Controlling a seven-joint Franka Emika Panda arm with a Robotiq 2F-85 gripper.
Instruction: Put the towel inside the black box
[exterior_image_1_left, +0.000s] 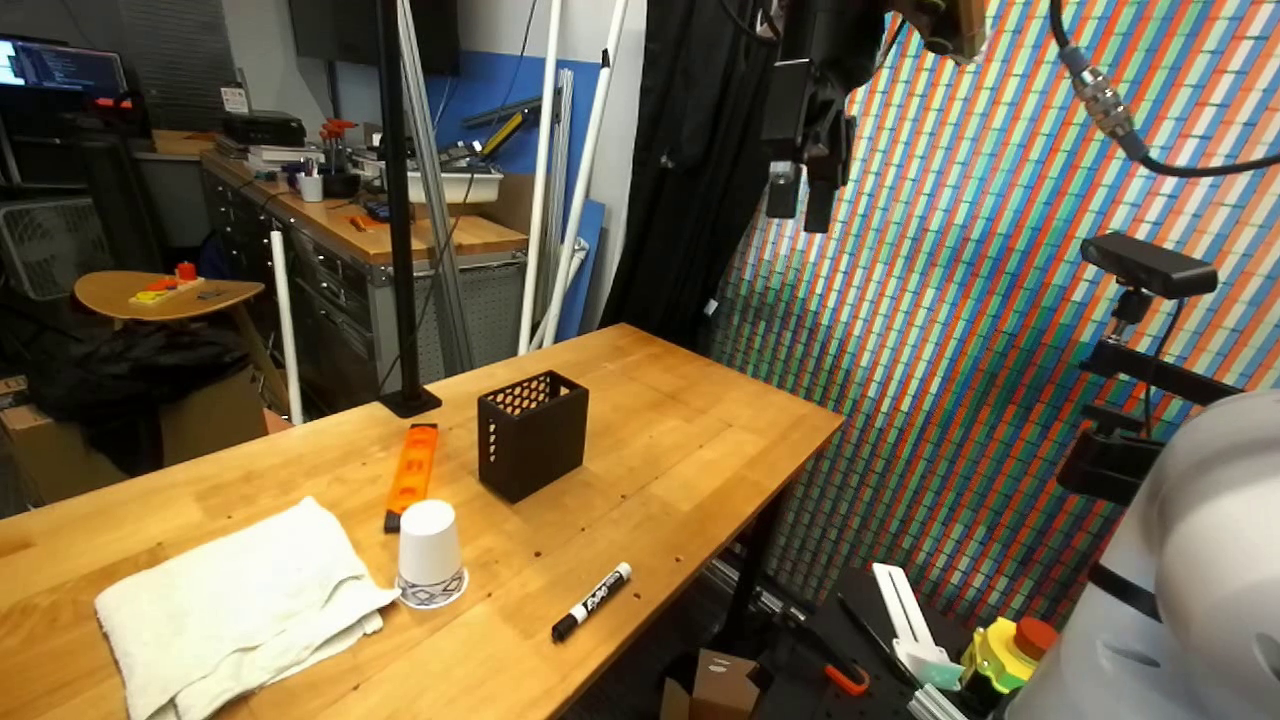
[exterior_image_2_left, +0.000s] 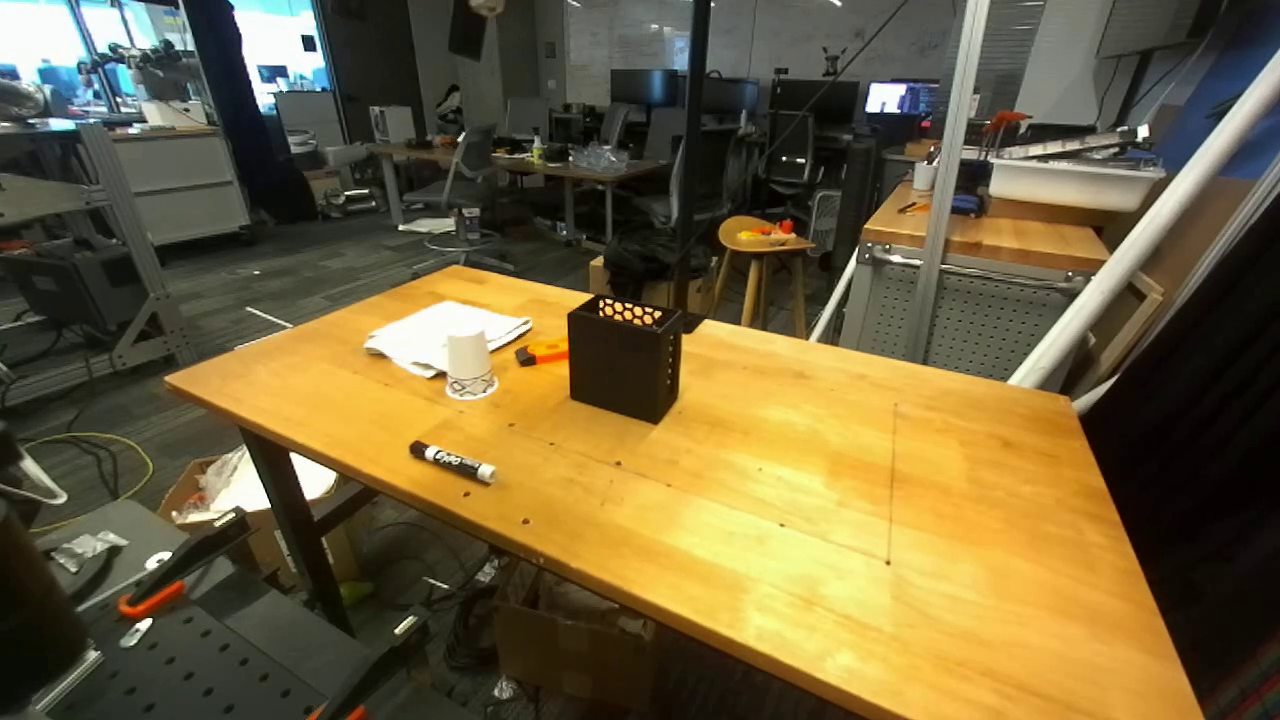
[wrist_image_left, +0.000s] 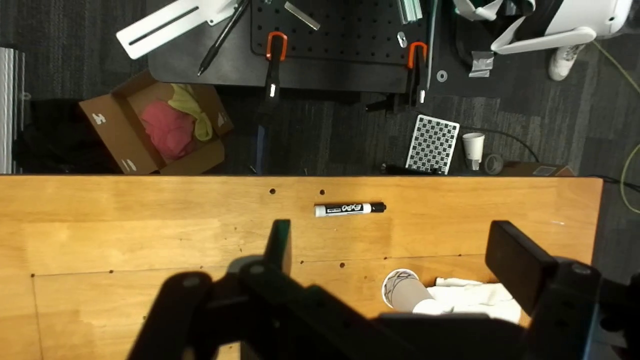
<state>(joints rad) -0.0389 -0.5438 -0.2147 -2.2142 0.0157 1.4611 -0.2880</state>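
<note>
In the background stand, from left to right, a workbench (exterior_image_1_left: 475, 238), a black curtain (exterior_image_1_left: 690, 130) and a striped backdrop (exterior_image_1_left: 930, 330). In front is a wooden desk (exterior_image_1_left: 680, 400). I take an exterior view as a clock face, with the black box (exterior_image_1_left: 533, 450) in its centre, standing upright with its mouth upward. At the left, toward eight o'clock, the towel (exterior_image_1_left: 235, 610) lies folded on the desk. Then come an orange level (exterior_image_1_left: 410, 482) between eight and nine, a cup (exterior_image_1_left: 428, 545) upside down between seven and eight, and a marker (exterior_image_1_left: 592, 602) between five and six. High at the right, between one and two, hangs the tool (exterior_image_1_left: 801, 213); in the wrist view its fingers (wrist_image_left: 520, 270) are wide apart and hold nothing.

I judge the task to be at the reaching step, the towel not yet gripped. The next move calls for bringing the tool above the towel, going down and pinching a fold without pushing the cup. The towel's longer side seems to run from eight to two; its loose corner points toward three, at the cup. If they touch, I cannot tell.
</note>
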